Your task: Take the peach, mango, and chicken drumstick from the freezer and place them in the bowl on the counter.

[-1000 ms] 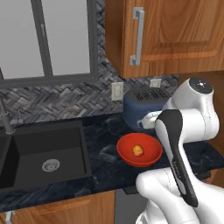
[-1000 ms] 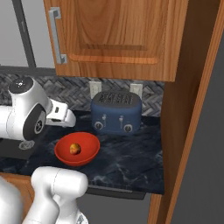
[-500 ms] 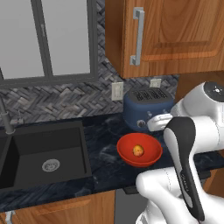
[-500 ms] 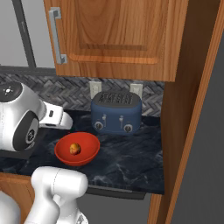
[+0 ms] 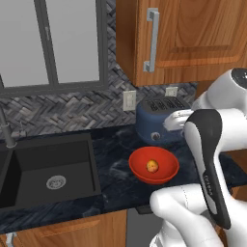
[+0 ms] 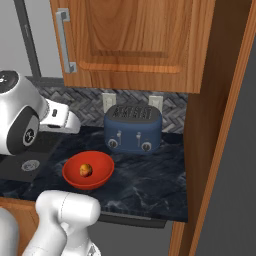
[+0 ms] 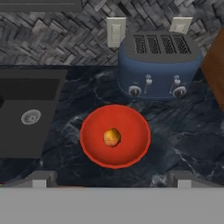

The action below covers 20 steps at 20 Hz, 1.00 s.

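We see the peach (image 7: 112,137) in the middle of the red bowl (image 7: 92,148), near the centre of the hand view. The bowl sits on the dark counter (image 7: 183,140), just below the blue toaster (image 7: 157,65) in that picture, with the black sink (image 7: 30,109) at the left. In the left base view the bowl (image 5: 164,173) is right of centre, and the peach (image 5: 153,166) lies inside it. In the right base view the bowl (image 6: 75,177) is at the lower left with the peach (image 6: 86,170) in it.

Our gripper (image 7: 111,177) hangs above the bowl. Its two tips stand wide apart at the bottom of the hand view and hold nothing.

We think the peach is done, so the mango and the drumstick are next. We guess the mango is light, smooth and a bit slippery, so we should pinch it across its short middle. The drumstick looks bumpy and firm, and we would grab its thick end, not the thin bone
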### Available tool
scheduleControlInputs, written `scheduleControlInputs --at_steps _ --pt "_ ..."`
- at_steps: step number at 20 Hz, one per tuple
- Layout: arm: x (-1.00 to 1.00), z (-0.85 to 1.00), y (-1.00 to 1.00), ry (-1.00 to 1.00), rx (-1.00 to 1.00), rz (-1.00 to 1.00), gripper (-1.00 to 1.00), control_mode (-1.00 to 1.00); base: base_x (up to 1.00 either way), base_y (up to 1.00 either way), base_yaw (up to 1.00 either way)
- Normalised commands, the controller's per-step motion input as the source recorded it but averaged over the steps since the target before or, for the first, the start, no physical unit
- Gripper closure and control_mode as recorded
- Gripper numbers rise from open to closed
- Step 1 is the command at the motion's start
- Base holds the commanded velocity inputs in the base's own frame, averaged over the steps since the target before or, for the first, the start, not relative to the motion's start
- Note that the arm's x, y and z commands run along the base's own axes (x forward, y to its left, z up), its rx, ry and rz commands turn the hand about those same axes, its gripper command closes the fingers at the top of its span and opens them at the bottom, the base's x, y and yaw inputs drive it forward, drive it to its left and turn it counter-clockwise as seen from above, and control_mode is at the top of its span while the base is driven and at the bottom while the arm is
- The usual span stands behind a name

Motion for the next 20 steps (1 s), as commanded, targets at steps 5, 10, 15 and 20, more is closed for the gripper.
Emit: scheduleControlInputs --at_steps 5,10,15,20 --pt "-0.06 0.00 0.00 0.00 0.00 0.00 -1.00 1.00 -0.23 0.00 0.00" --pt "0.00 0.00 0.00 0.00 0.00 0.00 -1.00 1.00 -0.89 0.35 -0.16" --pt "0.00 0.00 0.00 0.00 0.00 0.00 -1.00 1.00 -0.99 0.88 -0.35" --pt "0.00 0.00 0.00 0.00 0.00 0.00 -1.00 1.00 -0.93 0.67 -0.62"
